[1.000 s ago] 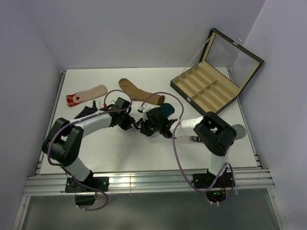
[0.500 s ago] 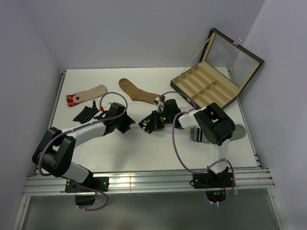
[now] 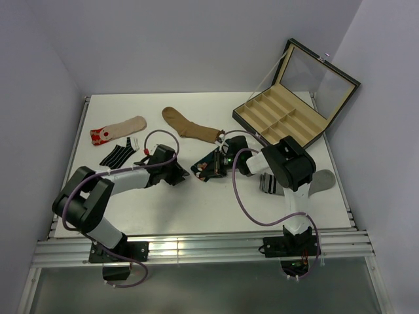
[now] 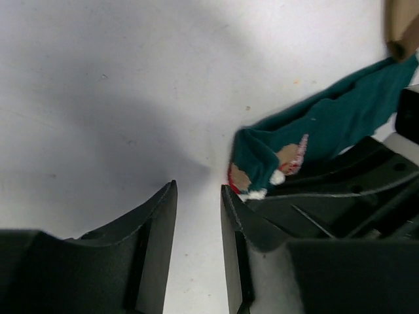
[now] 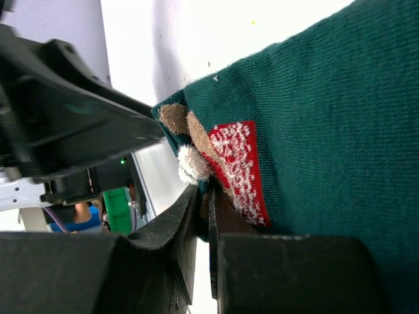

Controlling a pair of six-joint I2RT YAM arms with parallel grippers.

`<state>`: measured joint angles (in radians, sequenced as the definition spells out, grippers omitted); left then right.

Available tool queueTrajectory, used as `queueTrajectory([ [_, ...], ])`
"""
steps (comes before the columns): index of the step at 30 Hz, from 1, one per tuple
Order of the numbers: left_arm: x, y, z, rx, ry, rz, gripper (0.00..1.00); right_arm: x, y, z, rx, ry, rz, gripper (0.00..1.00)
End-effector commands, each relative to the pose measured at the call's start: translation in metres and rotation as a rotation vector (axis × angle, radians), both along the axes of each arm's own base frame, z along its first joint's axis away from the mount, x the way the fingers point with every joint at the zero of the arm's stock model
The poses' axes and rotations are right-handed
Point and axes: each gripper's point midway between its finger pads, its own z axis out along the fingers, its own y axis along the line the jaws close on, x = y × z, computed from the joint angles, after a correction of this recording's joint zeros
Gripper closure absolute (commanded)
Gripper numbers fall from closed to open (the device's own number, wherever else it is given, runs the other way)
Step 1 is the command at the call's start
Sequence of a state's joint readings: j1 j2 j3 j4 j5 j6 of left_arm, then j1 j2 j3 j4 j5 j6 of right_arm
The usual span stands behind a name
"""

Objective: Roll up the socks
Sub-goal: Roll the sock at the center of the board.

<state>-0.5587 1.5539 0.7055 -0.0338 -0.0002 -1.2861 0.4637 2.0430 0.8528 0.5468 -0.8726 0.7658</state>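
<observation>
The dark teal reindeer sock (image 3: pixel 212 162) lies mid-table between my two grippers. My right gripper (image 3: pixel 207 169) is shut on the sock's edge; in the right wrist view its jaws (image 5: pixel 204 193) pinch the fabric beside the red and white picture (image 5: pixel 239 163). My left gripper (image 3: pixel 182 173) sits just left of the sock, narrowly open and empty. In the left wrist view only bare table shows between its fingers (image 4: pixel 196 190), with the sock (image 4: pixel 314 124) to the right of them. A grey sock with a black-striped cuff (image 3: pixel 319 180) lies partly under the right arm.
A brown sock (image 3: pixel 186 124), a beige red-toed sock (image 3: pixel 118 129) and a black sock with white stripes (image 3: pixel 116 156) lie at the back left. An open compartment box (image 3: pixel 281 119) stands at the back right. Walls close in both sides.
The right arm has drawn its wrist in, and the teal sock now lies stretched out rather than bunched. The left gripper has shifted slightly and stands off the sock.
</observation>
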Motion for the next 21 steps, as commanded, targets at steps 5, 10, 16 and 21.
queueTrajectory([
  [5,0.012,-0.017,-0.003,-0.010,-0.016,-0.034,0.66,-0.001,-0.010,-0.028,-0.078,0.069,-0.032,1.00],
  [10,0.017,-0.021,-0.001,-0.019,-0.041,-0.049,0.62,-0.002,-0.011,-0.030,-0.090,0.070,-0.031,1.00],
  [16,0.023,-0.024,0.000,-0.016,-0.063,-0.054,0.59,0.000,-0.012,-0.030,-0.098,0.068,-0.031,1.00],
  [21,0.026,-0.026,-0.006,-0.004,-0.051,-0.061,0.60,0.002,-0.012,-0.030,-0.107,0.063,-0.034,1.00],
])
